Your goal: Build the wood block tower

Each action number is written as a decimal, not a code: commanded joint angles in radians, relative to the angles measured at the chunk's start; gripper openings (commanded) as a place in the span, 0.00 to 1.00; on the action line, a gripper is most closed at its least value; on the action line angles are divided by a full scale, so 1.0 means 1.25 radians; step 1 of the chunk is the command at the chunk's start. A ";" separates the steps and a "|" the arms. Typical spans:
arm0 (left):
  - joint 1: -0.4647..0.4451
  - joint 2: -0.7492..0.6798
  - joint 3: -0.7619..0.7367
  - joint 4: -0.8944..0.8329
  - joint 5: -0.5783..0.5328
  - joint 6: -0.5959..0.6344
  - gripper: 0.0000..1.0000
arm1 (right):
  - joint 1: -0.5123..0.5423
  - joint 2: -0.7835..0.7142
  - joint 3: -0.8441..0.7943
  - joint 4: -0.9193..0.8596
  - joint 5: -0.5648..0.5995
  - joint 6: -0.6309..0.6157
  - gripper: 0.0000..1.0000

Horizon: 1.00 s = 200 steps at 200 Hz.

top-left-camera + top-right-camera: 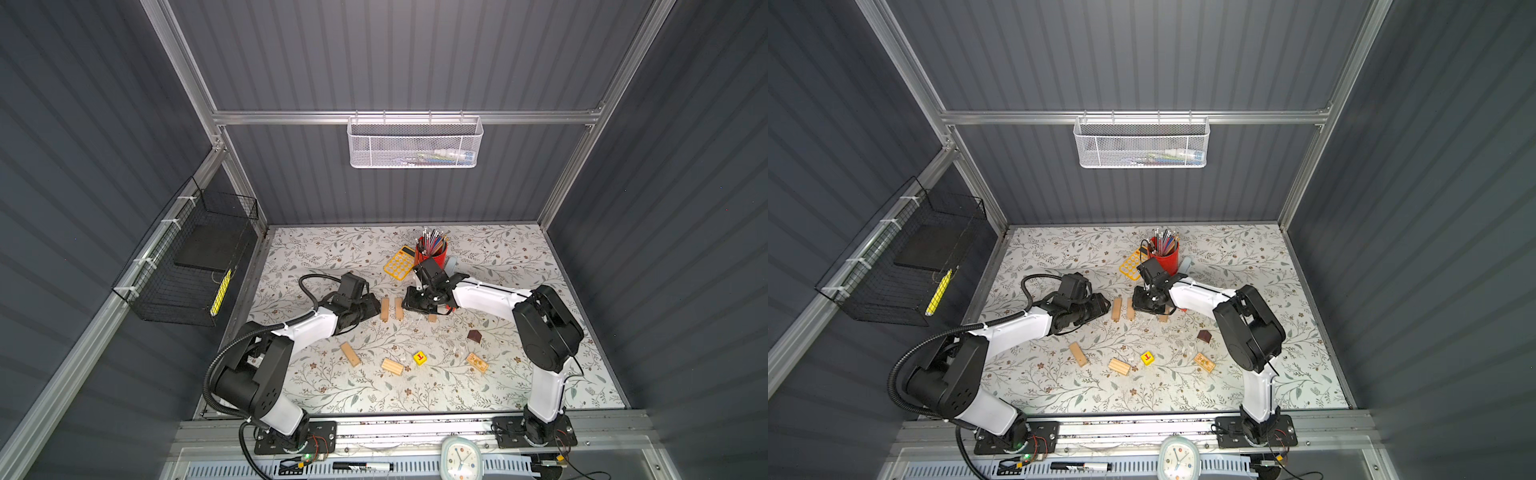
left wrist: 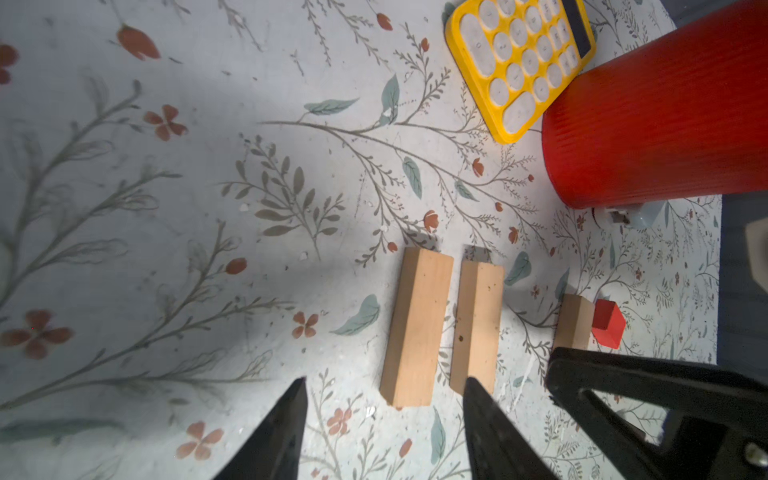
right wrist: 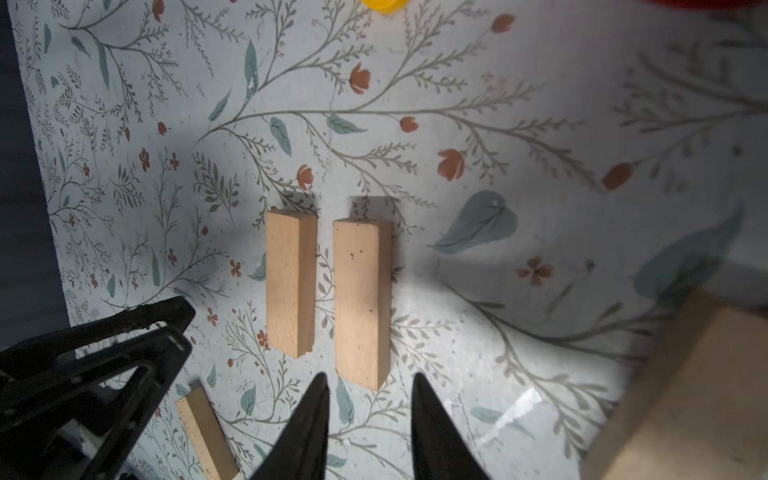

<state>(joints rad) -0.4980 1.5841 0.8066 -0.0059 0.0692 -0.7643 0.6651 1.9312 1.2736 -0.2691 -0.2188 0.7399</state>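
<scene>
- The left gripper (image 2: 385, 386) pointed at the left side of the block pair, jaws moderately apart and gripping nothing.
- A plain oblong block (image 1: 350, 354) lay loose near the front of the floral worktop (image 1: 332, 395).
- Two pale oblong blocks (image 1: 385, 309) (image 1: 399, 308) lay flat at mid-worktop, parallel, with a narrow gap between them.
- A ridged block (image 1: 392, 367) lay at the front.
- The right gripper (image 3: 369, 376) hovered at the pair's right side, jaws narrowly parted and empty.
- A yellow lettered cube (image 1: 420, 358) sat beside the ridged block.
- A short block (image 2: 575, 326) lay just beside a red cube (image 2: 608, 324).
- A dark brown roof piece (image 1: 474, 336) and a patterned block (image 1: 477, 362) lay furthest right.
</scene>
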 commanded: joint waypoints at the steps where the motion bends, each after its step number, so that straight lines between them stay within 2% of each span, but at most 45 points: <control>1: 0.003 0.025 0.025 0.036 0.045 0.020 0.56 | 0.004 0.027 0.009 0.017 -0.012 0.016 0.33; 42: 0.003 0.081 0.052 0.038 0.078 0.035 0.47 | 0.005 0.055 0.008 0.020 -0.026 0.016 0.27; 107: 0.003 0.147 0.090 0.019 0.095 0.044 0.34 | 0.007 0.082 0.026 0.015 -0.019 0.014 0.23; 200: 0.003 0.191 0.110 0.005 0.115 0.058 0.23 | 0.017 0.109 0.051 0.017 -0.046 -0.012 0.16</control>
<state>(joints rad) -0.4973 1.7958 0.9306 0.0311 0.1955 -0.7143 0.6720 2.0377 1.3209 -0.2287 -0.2703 0.7403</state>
